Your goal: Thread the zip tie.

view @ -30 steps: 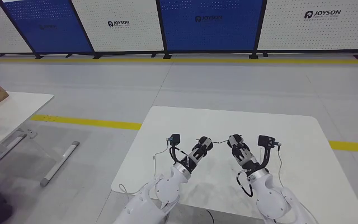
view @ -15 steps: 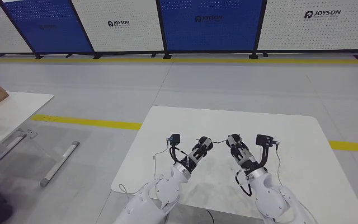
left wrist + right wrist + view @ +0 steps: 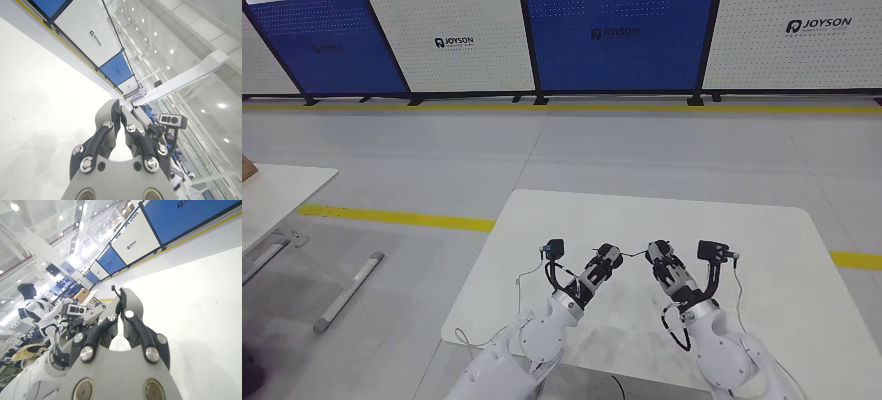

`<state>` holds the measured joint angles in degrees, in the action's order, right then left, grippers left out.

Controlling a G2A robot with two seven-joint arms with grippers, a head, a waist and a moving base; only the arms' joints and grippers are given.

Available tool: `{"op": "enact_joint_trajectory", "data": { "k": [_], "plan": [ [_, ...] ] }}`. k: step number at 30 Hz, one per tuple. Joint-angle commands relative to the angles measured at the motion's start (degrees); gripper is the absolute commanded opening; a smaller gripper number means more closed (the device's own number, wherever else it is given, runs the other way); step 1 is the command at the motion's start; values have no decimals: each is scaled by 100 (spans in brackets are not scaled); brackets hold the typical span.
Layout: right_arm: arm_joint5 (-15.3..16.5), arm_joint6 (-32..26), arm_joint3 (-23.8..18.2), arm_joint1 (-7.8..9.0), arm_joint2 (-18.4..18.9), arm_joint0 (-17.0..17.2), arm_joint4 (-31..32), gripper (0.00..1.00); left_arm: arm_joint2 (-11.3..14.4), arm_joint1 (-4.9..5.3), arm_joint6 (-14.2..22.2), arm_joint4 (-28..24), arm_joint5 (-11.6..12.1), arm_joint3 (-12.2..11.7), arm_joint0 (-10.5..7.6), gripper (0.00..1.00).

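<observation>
Both grippers hover side by side above the middle of the white table [image 3: 742, 225]. A thin black zip tie [image 3: 632, 253] spans the short gap between them. My left gripper [image 3: 608, 250] is shut on one end, and only a small black tip [image 3: 117, 109] of the tie pokes out between its pads [image 3: 119, 108]. My right gripper [image 3: 654, 248] is shut on the other end. The tie's square head [image 3: 113, 287] sticks out past the right gripper's fingertips [image 3: 121, 292]. Each wrist view also has the other arm's gripper close behind its own.
Bare white tabletop surrounds both arms, with its front edge [image 3: 502, 345] just below them. Blue and white partition panels [image 3: 617, 45] stand far behind the table. A second white table [image 3: 282, 190] sits off to the left.
The right gripper has shifted slightly left, toward the left gripper, narrowing the gap between them. The left arm has stayed still.
</observation>
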<state>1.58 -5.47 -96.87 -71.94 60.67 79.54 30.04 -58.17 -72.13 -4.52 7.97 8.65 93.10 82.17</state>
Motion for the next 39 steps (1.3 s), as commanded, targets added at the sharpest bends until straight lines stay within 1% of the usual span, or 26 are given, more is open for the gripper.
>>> {"op": "enact_joint_trajectory", "data": {
  "k": [1,6,14,19,25,31,39],
  "plan": [
    [-5,-8,29,-12,-13,-21,5,0,0,0,0,0,0,0,0,0],
    [11,-5,77,-38,-27,-47,-9,0,0,0,0,0,0,0,0,0],
    [166,173,37,-70,17,12,-65,0,0,0,0,0,0,0,0,0],
    [110,126,64,-72,63,35,74,0,0,0,0,0,0,0,0,0],
    [77,308,29,-88,72,100,305,0,0,0,0,0,0,0,0,0],
    [117,294,-14,-101,107,153,286,0,0,0,0,0,0,0,0,0],
    [176,118,-119,-102,182,227,284,0,0,0,0,0,0,0,0,0]
  ]
}}
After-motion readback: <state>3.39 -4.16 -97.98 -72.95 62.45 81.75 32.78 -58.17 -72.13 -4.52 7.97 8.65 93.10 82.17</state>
